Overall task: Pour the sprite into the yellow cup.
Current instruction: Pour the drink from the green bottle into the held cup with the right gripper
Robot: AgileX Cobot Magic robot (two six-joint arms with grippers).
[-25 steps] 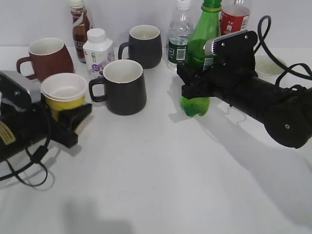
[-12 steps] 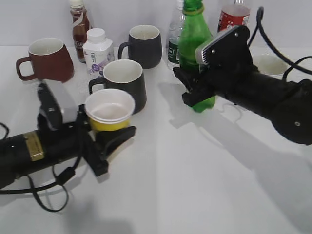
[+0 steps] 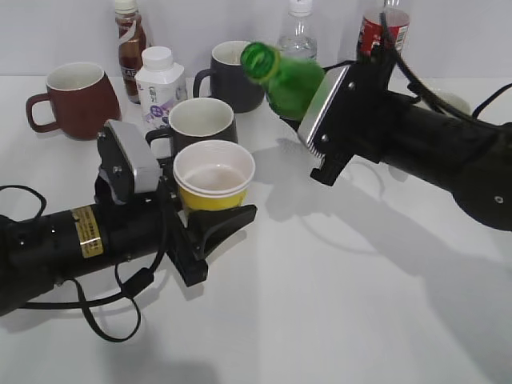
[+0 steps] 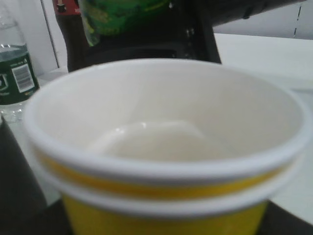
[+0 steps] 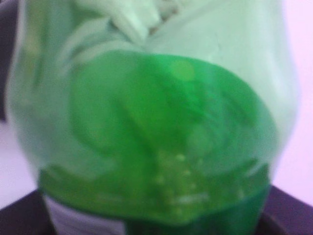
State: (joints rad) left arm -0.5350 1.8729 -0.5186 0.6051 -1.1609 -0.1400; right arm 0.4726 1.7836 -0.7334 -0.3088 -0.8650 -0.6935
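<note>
My left gripper (image 3: 210, 218) is shut on the yellow cup (image 3: 213, 178) and holds it upright above the table, left of centre. The cup fills the left wrist view (image 4: 166, 147), its white inside showing. My right gripper (image 3: 308, 108) is shut on the sprite (image 3: 288, 78), a green bottle tilted with its open neck pointing left, above and right of the cup's rim. No liquid shows between neck and cup. The bottle's green body fills the right wrist view (image 5: 156, 127); dark parts of the fingers show in the bottom corners there.
Behind the cup stand two dark mugs (image 3: 202, 122) (image 3: 228, 68), a dark-red mug (image 3: 74, 98), a white carton (image 3: 160, 80) and a brown bottle (image 3: 130, 36). A clear water bottle (image 3: 298, 32), a cola bottle (image 3: 376, 32) and a white cup (image 3: 448, 100) stand at the back right.
The left gripper carried the yellow cup right and up, towards the centre. The right gripper lifted the sprite and tipped it over to the left, its neck now leaning towards the cup.
</note>
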